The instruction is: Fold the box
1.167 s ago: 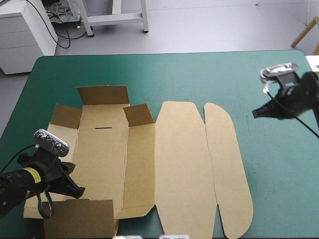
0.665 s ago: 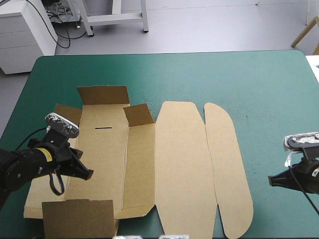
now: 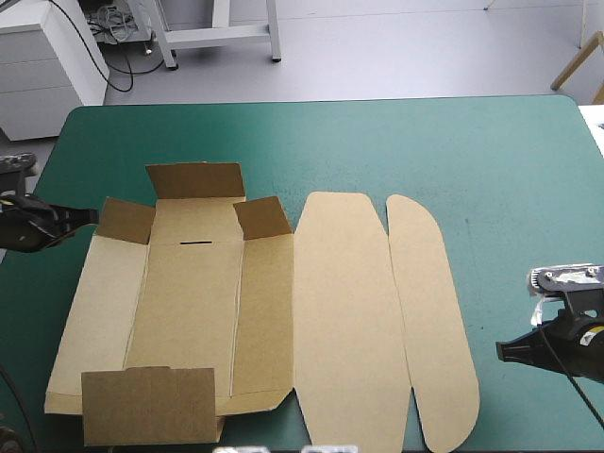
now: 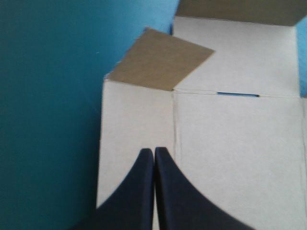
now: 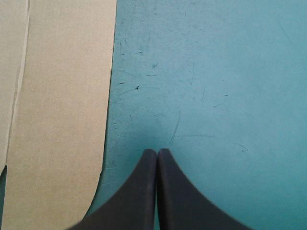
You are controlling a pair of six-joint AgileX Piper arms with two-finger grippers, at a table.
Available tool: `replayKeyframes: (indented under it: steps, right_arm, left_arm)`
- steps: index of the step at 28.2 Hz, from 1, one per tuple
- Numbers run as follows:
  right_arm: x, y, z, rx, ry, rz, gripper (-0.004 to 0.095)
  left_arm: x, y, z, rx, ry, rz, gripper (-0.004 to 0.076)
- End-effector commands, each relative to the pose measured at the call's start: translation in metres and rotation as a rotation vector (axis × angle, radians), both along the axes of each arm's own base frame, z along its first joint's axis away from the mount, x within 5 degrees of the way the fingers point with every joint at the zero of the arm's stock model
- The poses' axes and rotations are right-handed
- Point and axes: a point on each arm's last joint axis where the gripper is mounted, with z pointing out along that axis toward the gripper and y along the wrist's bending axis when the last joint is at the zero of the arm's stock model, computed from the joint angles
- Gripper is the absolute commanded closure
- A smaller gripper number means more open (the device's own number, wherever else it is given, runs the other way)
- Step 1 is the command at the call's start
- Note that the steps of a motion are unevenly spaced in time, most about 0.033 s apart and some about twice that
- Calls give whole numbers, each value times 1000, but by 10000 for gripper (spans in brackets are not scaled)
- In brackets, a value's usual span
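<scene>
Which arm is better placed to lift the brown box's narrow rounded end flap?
Right, probably. The right gripper is over the teal-green cover beside the narrow rounded flap; the left gripper is at the brown box's opposite side.

Table with teal-green cover; box on it.
Box lies as an opened sheet over the table's left and middle. Flaps at its far and near ends are lifted, and two rounded panels lie flat toward the right (cover finely scratched just beside the outer panel).
</scene>
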Motion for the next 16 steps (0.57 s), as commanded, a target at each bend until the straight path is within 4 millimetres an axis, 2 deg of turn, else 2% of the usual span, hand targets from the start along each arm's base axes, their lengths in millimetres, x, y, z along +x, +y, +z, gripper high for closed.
replayKeyframes:
  steps: [1,5,9,16]
  right_arm:
    - [4,-1,10,-8,-77,-3,927]
    - [4,1,10,9,-87,0,927]
    - [4,1,10,11,-88,5,927]
    - [5,1,10,13,-88,7,927]
  left_arm:
    - [-16,25,16,-17,-46,100,734]
    - [-41,50,10,-35,55,99,734]
    - [-47,59,12,-72,21,152,734]
    - [-51,65,9,9,86,165,732]
